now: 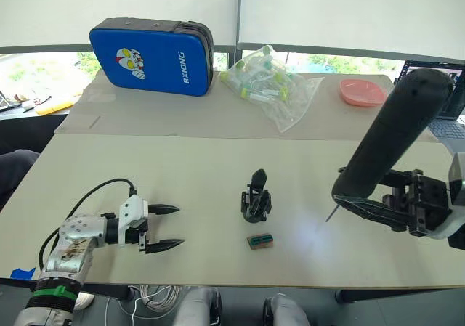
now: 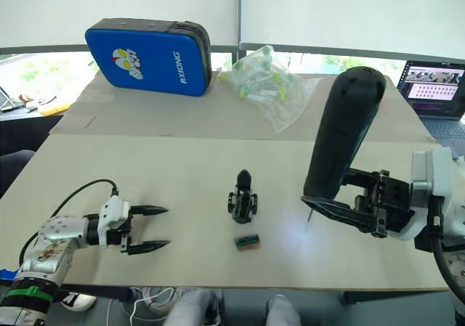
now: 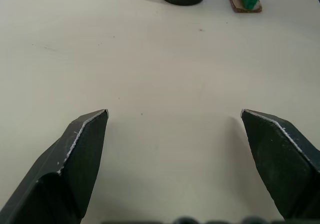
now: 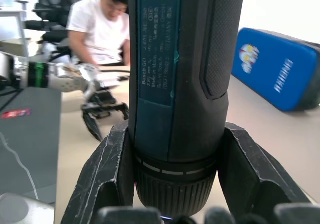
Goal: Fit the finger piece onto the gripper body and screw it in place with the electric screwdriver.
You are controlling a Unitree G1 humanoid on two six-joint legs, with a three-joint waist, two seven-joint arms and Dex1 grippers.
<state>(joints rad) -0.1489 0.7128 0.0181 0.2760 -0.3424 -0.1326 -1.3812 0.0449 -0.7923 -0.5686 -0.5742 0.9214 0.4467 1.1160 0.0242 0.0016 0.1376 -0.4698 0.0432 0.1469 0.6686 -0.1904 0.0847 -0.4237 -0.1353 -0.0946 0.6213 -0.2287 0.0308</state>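
Nearest, the green-and-brown block (image 1: 260, 241) lies just before the gripper body (image 1: 256, 197) at mid-counter (image 1: 218, 166), flanked by the left gripper (image 1: 161, 228) spread empty and the right gripper (image 2: 330, 206) clamping the electric screwdriver (image 2: 341, 133) bit-down, seemingly ready for driving.

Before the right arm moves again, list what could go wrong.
1. The electric screwdriver stands tall in the right hand, gripped low near its bit, so it could tip or slip.
2. Its bit hangs well above the table but could jab the surface if lowered too far.
3. The gripper body stands unheld, left hand open and apart, so it could topple under pressure.
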